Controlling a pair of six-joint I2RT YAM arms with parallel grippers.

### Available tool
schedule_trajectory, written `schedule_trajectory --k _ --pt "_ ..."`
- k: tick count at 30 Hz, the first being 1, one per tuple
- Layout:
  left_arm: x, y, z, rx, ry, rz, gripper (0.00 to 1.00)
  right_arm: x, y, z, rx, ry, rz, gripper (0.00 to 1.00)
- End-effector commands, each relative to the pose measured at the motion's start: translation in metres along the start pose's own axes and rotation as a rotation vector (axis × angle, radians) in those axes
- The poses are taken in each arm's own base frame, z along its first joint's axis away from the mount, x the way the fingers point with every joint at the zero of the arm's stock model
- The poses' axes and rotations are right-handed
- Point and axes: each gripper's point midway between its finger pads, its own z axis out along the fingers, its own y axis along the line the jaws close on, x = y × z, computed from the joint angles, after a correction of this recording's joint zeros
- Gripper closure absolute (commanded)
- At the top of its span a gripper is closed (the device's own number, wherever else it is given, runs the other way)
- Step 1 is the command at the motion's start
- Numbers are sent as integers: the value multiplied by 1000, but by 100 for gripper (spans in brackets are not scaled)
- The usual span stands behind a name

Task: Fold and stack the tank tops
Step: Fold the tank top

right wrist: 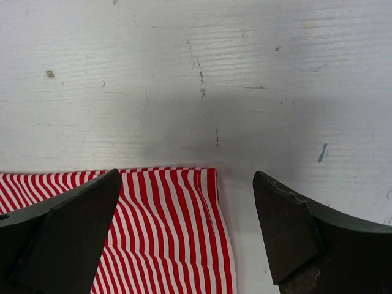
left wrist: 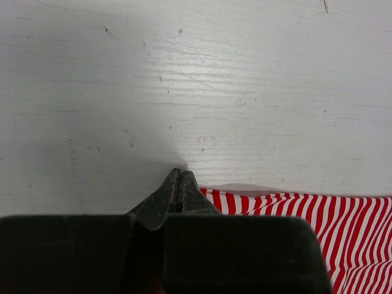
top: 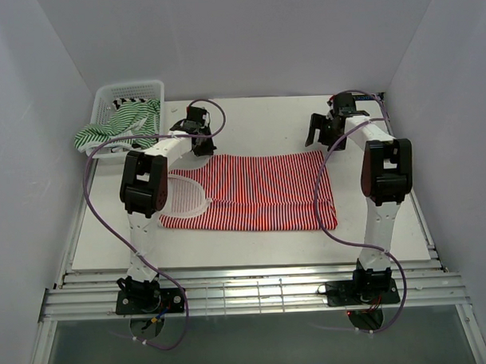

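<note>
The red-and-white tank top (top: 259,193) lies spread flat in the middle of the table. Its far left edge shows in the left wrist view (left wrist: 306,214) and its far right corner in the right wrist view (right wrist: 177,220). My left gripper (top: 200,145) is shut with nothing seen between its tips (left wrist: 179,174), low at the top's far left corner. My right gripper (top: 316,136) is open (right wrist: 187,202), its fingers standing either side of the top's far right corner. The green-and-white top (top: 117,129) hangs over the basket's front. The black-and-white top (top: 133,100) lies inside the basket.
A white mesh basket (top: 104,97) stands at the table's far left corner. The white table (top: 257,121) is walled on three sides. Purple cables loop along both arms. A metal rail runs along the near edge.
</note>
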Motion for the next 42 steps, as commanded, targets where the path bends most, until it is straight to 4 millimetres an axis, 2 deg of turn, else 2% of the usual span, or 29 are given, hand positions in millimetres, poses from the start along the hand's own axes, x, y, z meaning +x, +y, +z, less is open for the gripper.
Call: schedule_trajectory --k 1,4,5,9,10,12,13,15,16,18,19,21,22,24,25,27,33,36,38,39,41,42 --pt "-1 -15 -19 58 4 2 100 -9 -6 2 34 -13 13 6" --pt "0 -14 -19 57 7 3 100 -1 -7 9 30 14 32 0" --pt "1 -14 -19 57 7 3 100 2 -8 10 31 23 35 5" --pt "1 -14 -18 57 7 3 100 6 -11 14 44 30 50 11" --pt "1 -14 -18 58 8 3 100 7 -13 16 55 32 52 18" --pt "2 -14 -18 57 9 3 100 7 -14 17 59 33 60 26" --pt "3 -13 -17 55 11 3 100 7 -13 18 58 33 60 36" --pt "2 -13 -17 55 8 3 100 8 -14 18 60 35 64 44" --pt "2 -13 -17 54 9 3 100 8 -15 18 69 33 65 52" --pt "2 -14 -17 58 8 5 100 7 -17 16 79 29 66 56" --pt "1 -15 -18 60 5 6 100 7 -19 15 92 26 64 62" --pt "0 -15 -18 63 3 5 100 6 -21 15 101 22 58 67" --pt "0 -15 -18 63 3 6 100 4 -22 15 107 16 57 73" --pt "-1 -16 -18 67 -2 11 100 3 -23 16 111 15 52 76" --pt "-1 -15 -17 66 -2 11 100 2 -23 17 111 13 50 84" --pt "-4 -17 -19 73 -10 14 100 3 -23 19 107 18 43 92" --pt "-12 -20 -24 80 -33 15 100 -5 -15 11 70 -2 12 92" --pt "-18 -24 -32 93 -53 15 100 -18 -4 -1 21 -56 -10 92" --pt "-16 -23 -36 97 -52 13 100 -29 4 -17 -2 -102 -36 92" --pt "-20 -26 -42 106 -66 10 100 -24 4 -18 -10 -100 -40 92" --pt "-17 -27 -46 118 -67 8 100 -31 11 -32 -37 -142 -67 92" --pt "-16 -28 -52 130 -74 4 100 -21 10 -32 -44 -130 -78 92"
